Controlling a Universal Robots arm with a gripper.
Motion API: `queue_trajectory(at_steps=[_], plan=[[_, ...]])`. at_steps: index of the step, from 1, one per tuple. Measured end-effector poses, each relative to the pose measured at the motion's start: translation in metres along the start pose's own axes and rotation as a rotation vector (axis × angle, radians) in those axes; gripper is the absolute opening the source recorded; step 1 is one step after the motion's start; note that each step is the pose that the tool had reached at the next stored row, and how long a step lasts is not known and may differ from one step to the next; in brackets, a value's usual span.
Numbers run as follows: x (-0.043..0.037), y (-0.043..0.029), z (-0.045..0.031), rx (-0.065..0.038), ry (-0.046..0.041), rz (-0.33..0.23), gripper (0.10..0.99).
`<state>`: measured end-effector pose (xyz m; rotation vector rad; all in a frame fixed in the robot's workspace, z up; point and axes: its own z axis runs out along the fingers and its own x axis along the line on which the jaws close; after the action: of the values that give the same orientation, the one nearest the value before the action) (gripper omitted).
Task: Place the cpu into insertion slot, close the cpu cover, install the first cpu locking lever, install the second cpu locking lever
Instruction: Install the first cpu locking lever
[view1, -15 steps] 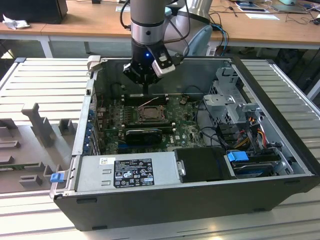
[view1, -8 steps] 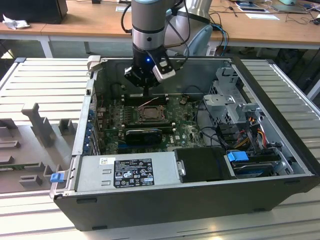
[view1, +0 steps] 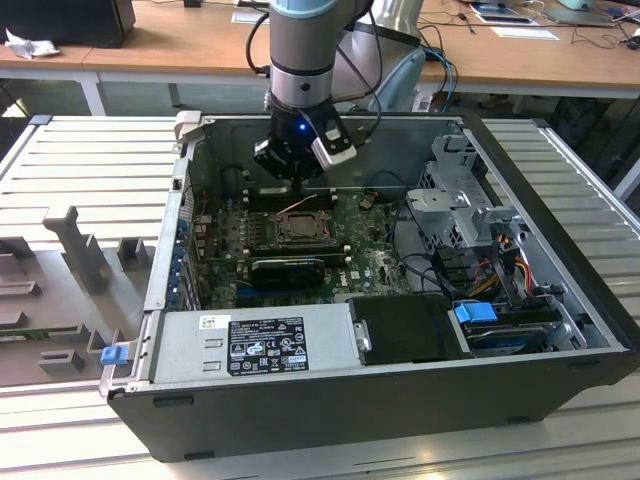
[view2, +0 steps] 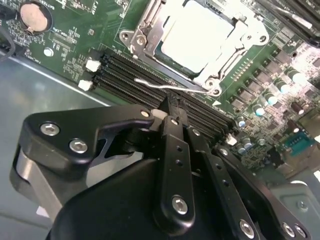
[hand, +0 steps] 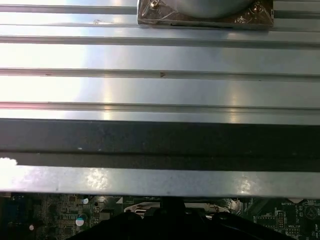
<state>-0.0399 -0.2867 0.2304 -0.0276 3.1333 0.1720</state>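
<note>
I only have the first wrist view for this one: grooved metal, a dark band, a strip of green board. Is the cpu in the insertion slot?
Observer: Yes. In the second wrist view the cpu sits in the insertion slot, pale top showing.
Operator: And the cpu cover?
Observer: The cpu cover appears to be down, its window framing the chip.
Operator: Where is the gripper?
Observer: In the exterior view the gripper hangs inside the open computer case, just above the slot.
Operator: Anything near its tip?
Observer: A thin wire lever runs along the socket's edge, right by the tip.
</note>
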Motion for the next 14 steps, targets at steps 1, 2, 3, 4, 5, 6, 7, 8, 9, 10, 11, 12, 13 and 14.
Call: queue_trajectory(at_steps=[1,2,3,4,5,6,7,8,9,10,11,12,13,14], plan=[[-0.0013,-0.0001,0.0005,0.000,0.0000,0.000,0.106],[-0.0028,-0.0002,0.0012,0.000,0.0000,0.000,0.106],[-0.0043,-0.0003,0.0019,0.000,0.0000,0.000,0.106],[-0.0058,-0.0004,0.0026,0.000,0.0000,0.000,0.106],[-0.0070,-0.0005,0.0032,0.000,-0.0001,0.000,0.106],[-0.0084,-0.0006,0.0038,0.000,-0.0001,0.000,0.106],[-0.0093,-0.0007,0.0044,0.000,0.0000,0.000,0.106],[-0.0104,-0.0008,0.0052,0.000,0.0000,0.000,0.106],[-0.0137,-0.0011,0.0073,0.000,0.0001,-0.001,0.106],[-0.0156,-0.0015,0.0091,0.000,0.0002,-0.002,0.106],[-0.0157,-0.0017,0.0100,0.000,0.0002,-0.002,0.106],[-0.0158,-0.0019,0.0108,0.000,0.0002,-0.002,0.106],[-0.0162,-0.0021,0.0124,0.000,0.0005,-0.004,0.106],[-0.0168,-0.0022,0.0132,0.000,0.0006,-0.007,0.106]])
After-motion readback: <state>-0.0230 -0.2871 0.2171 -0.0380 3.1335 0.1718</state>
